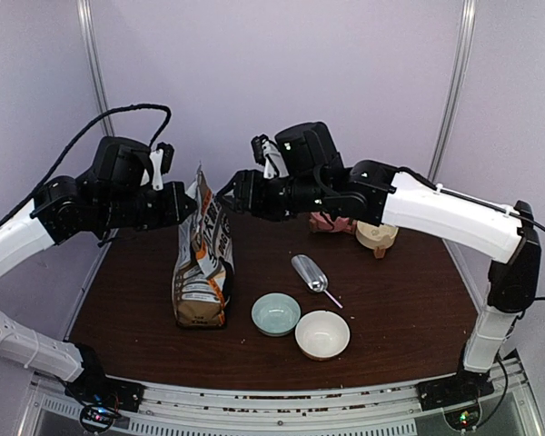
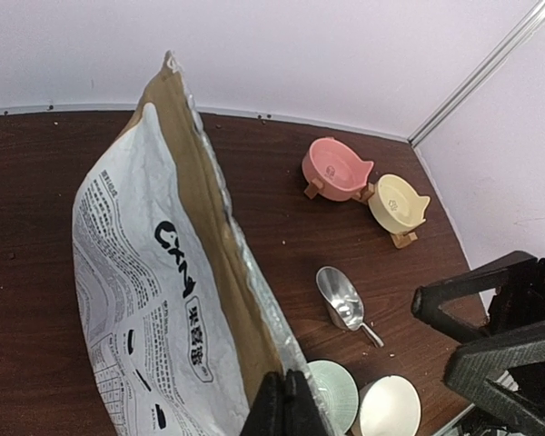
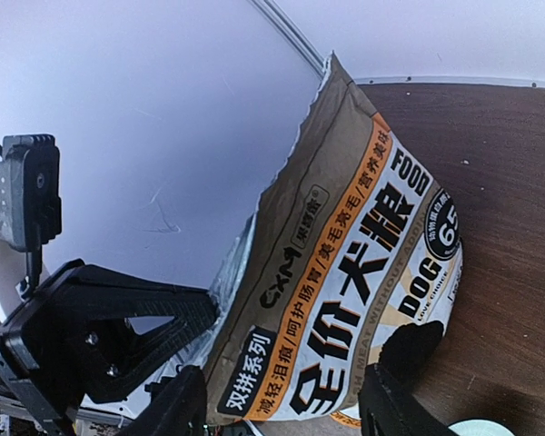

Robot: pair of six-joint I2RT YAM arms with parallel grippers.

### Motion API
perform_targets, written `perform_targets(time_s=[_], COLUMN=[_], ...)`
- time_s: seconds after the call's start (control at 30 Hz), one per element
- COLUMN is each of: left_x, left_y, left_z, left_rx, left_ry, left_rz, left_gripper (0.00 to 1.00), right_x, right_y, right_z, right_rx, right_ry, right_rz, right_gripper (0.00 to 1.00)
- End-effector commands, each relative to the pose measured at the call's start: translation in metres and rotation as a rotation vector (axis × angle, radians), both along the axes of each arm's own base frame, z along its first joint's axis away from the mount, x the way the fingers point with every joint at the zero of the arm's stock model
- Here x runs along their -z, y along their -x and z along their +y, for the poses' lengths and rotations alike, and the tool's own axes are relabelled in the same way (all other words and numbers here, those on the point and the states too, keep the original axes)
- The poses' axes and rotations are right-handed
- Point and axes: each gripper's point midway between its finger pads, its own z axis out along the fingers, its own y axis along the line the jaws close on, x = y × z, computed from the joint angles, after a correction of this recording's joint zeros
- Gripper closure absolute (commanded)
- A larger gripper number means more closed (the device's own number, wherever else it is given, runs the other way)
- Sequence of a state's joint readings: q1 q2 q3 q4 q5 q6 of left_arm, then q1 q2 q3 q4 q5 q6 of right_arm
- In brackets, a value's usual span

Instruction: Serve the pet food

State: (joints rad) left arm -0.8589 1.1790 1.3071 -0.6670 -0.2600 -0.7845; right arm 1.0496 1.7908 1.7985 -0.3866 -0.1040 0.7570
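No kibble shows in any view. The brown paper dog-food bag (image 1: 201, 268) stands upright at the table's middle left, and its top edge is open a slit. My left gripper (image 1: 189, 202) is shut on the bag's foil-lined top edge, seen in the left wrist view (image 2: 286, 406). My right gripper (image 1: 232, 192) is open just right of the bag's top. In the right wrist view its gripper (image 3: 282, 404) straddles the printed front of the bag (image 3: 345, 300), and its fingers (image 3: 395, 381) stand wide apart.
A metal scoop (image 1: 312, 272) lies right of the bag. A pale green bowl (image 1: 276, 314) and a cream bowl (image 1: 322, 334) sit near the front. A pink pet bowl (image 2: 334, 169) and a yellow one (image 2: 399, 205) stand at the back right.
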Motion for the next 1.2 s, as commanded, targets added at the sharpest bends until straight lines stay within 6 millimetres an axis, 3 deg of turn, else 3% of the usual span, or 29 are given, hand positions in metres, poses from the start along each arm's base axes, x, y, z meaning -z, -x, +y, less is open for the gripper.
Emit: perform_targets(time_s=[0.0, 0.3, 0.47, 0.93, 1.07, 1.17], left_x=[-0.003, -0.005, -0.006, -0.010, -0.010, -0.014], left_y=[0.001, 0.003, 0.004, 0.006, 0.002, 0.002], left_z=[0.010, 0.010, 0.011, 0.015, 0.019, 0.018], left_rx=[-0.025, -0.016, -0.015, -0.017, -0.035, -0.026], left_ry=[-0.003, 0.003, 0.006, -0.002, -0.038, -0.035], left_rz=[-0.010, -0.012, -0.013, -0.029, -0.044, -0.053], left_gripper=[1.00, 1.00, 1.00, 1.00, 1.00, 1.00], right_x=[-0.014, -0.021, -0.021, 0.007, 0.018, 0.022], right_y=[0.003, -0.004, -0.011, -0.027, -0.028, -0.024], right_z=[0.021, 0.050, 0.060, 0.076, 0.084, 0.091], right_rx=[-0.054, -0.101, -0.099, -0.083, -0.114, -0.161], right_ry=[-0.044, -0.085, -0.086, -0.037, -0.028, -0.037], right_rz=[-0.007, -0.003, -0.007, 0.017, 0.028, 0.045], right_gripper=[0.45, 0.69, 0.70, 0.81, 0.92, 0.93])
